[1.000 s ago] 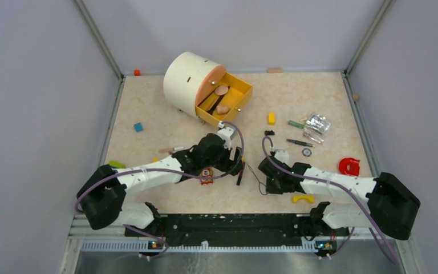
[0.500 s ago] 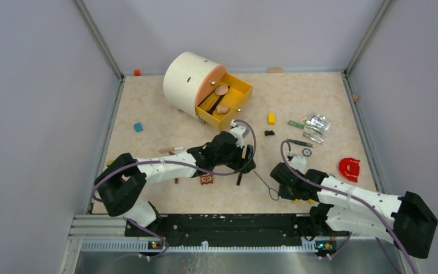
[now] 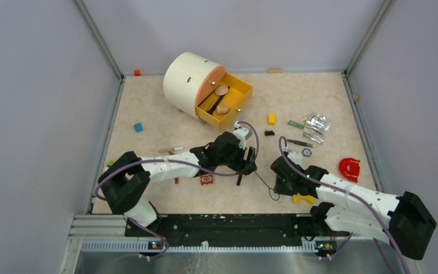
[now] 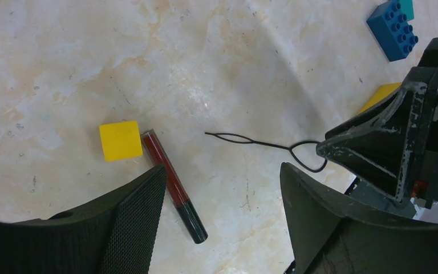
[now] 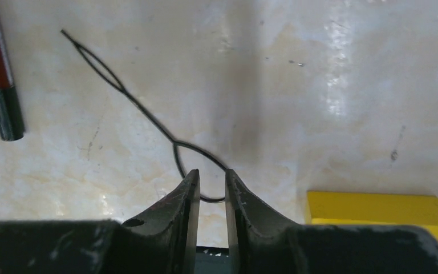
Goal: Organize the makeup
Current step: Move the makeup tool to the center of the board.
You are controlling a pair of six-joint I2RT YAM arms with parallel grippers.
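A thin black wire-loop tool (image 5: 146, 114) lies flat on the table, and its round end runs across the narrow gap between the tips of my right gripper (image 5: 211, 182). The jaws stand slightly apart and do not pinch the wire. A red-and-black pencil (image 4: 168, 177) lies next to a yellow block (image 4: 120, 140), just beside the left finger of my open left gripper (image 4: 222, 191), which holds nothing. From above, the left gripper (image 3: 246, 165) hovers over the pencil (image 3: 239, 178) and the right gripper (image 3: 276, 188) is at the wire tool (image 3: 265, 184). Two peach puffs (image 3: 221, 90) lie in the yellow drawer (image 3: 236, 107).
A white round organizer (image 3: 185, 77) holds the open drawer at the back. A toy figure (image 3: 206, 179), a yellow piece (image 3: 303, 198), a red object (image 3: 349, 166), a foil packet (image 3: 317, 123), a black pencil (image 3: 299, 142), a green stick (image 3: 295, 124) and a blue block (image 3: 138, 127) are scattered around.
The left arm reached farther right over the pencil. The right gripper pulled the wire tool a little toward the right and near edge, then parted its jaws slightly.
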